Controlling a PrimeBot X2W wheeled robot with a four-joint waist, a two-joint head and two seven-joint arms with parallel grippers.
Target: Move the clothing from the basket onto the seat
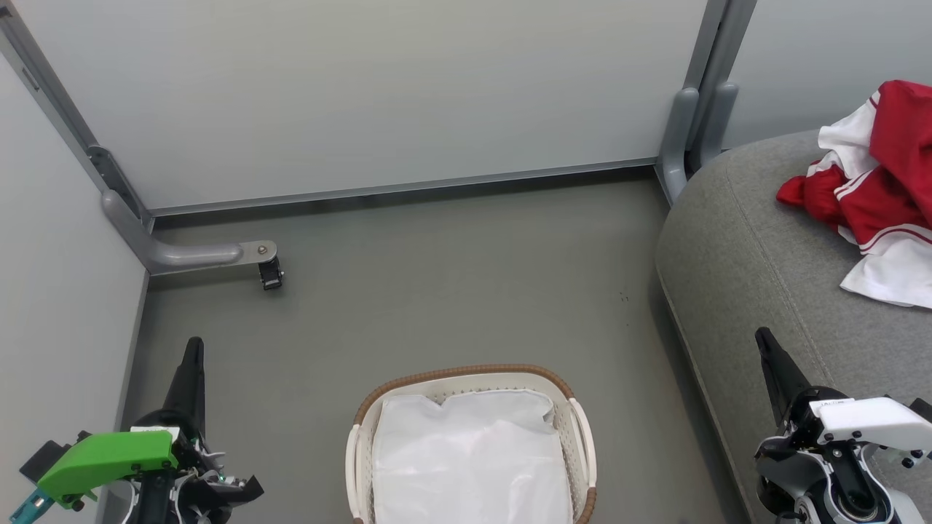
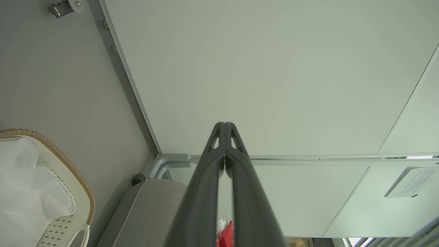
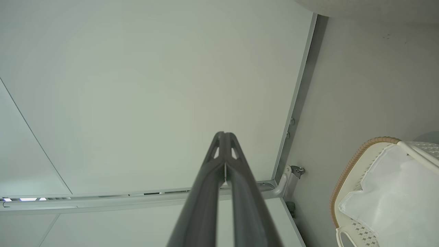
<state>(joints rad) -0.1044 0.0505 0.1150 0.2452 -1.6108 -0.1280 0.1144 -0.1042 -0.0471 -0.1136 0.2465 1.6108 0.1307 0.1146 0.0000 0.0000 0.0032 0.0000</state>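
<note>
The basket [image 1: 466, 372] is set on the grey floor [image 1: 451, 276], at the bottom middle of the head view, and its white liner [image 1: 470, 458] is seen crumpled inside it. The clothing [image 1: 881, 189] is found well apart from the basket, beyond it and to its right, heaped on the seat [image 1: 735, 240]. Red fabric with white stripes and white panels is shown, and the heap is cut off by the edge of the head view. The seat itself is placed to the right of the basket, with its rounded grey edge and seam line turned towards it and a strip of floor seen between the two.

The left gripper [image 1: 194, 343] is held to the left of the basket, apart from it. Its fingers [image 2: 205, 192] are pressed together at their tips, as is shown in the left wrist view, and nothing is clamped between them. The right gripper [image 1: 763, 336] is held to the right of the basket and is seen against the seat's edge. Its fingers are likewise closed tip to tip, with nothing gripped.

Behind the basket, pale wall panels [image 1: 364, 94] are set in grey frames. A grey bracket with a small black castor [image 1: 271, 275] is seen beyond the basket and to its left. A grey post foot [image 1: 681, 138] is seen beyond the basket and to its right, beside the seat.
</note>
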